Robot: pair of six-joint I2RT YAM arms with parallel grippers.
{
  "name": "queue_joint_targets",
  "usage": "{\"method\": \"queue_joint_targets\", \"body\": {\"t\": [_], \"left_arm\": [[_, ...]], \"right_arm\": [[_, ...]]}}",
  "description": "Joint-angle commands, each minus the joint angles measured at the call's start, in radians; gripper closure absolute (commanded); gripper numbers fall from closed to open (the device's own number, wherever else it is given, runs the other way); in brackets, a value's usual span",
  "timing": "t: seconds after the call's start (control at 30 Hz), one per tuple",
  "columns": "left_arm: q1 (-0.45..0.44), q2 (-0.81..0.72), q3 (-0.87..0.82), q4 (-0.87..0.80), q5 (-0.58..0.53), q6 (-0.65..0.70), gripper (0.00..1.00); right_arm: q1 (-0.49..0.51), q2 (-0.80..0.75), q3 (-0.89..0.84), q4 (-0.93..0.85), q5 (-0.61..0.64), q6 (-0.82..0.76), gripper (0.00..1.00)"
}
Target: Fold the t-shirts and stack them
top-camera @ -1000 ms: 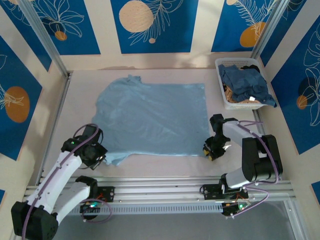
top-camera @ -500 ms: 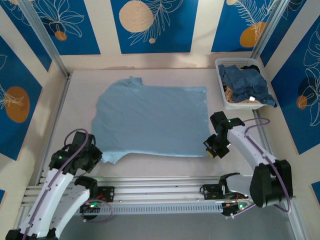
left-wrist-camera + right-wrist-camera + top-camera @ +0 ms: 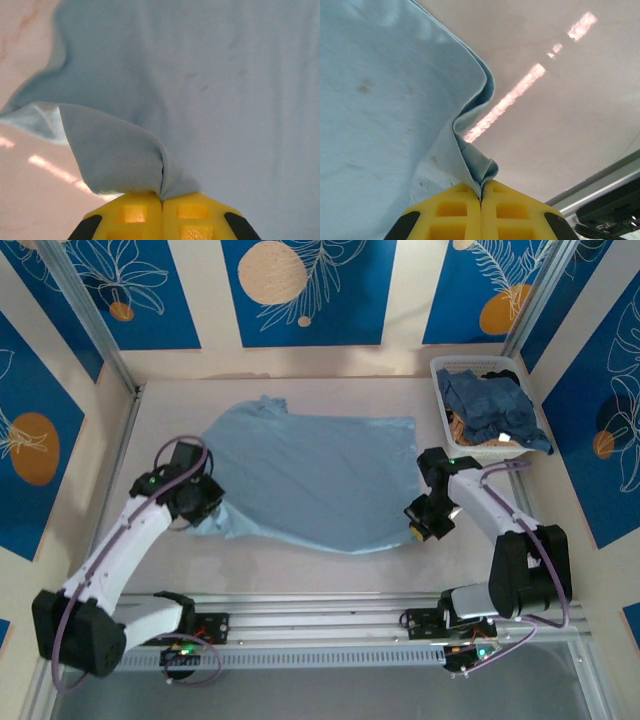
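T-shirt (image 3: 310,475) is likely entering its first fold, left gripper (image 3: 161,200) and right gripper (image 3: 481,192) clamping its near corners, needing an even forward carry next.

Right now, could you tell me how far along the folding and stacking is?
Early. Nothing looks folded or stacked: one light blue t-shirt lies spread on the table. In hand: the left hand and right hand are shut on its near corners. Left: every fold, then the darker shirts heaped in the basket.
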Motion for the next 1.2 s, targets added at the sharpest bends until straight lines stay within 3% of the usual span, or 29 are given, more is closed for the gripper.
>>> {"method": "queue_joint_targets", "body": {"t": [0.0, 0.2, 1.07, 1.17], "left_arm": [[-0.004, 0.083, 0.127, -0.003, -0.081, 0.112, 1.0], [0.011, 0.248, 0.299, -0.067, -0.126, 0.193, 1.0], [0.103, 0.655, 0.593, -0.008, -0.167, 0.42, 1.0], [0.124, 0.725, 0.676, -0.032, -0.141, 0.461, 1.0]], "right_arm": [[-0.029, 0.045, 0.071, -0.023, -0.002, -0.014, 1.0], [-0.06, 0.144, 0.203, -0.018, -0.002, -0.032, 1.0], [-0.087, 0.532, 0.552, -0.009, 0.03, -0.037, 1.0], [-0.102, 0.582, 0.607, -0.008, -0.006, -0.07, 0.8]]}}
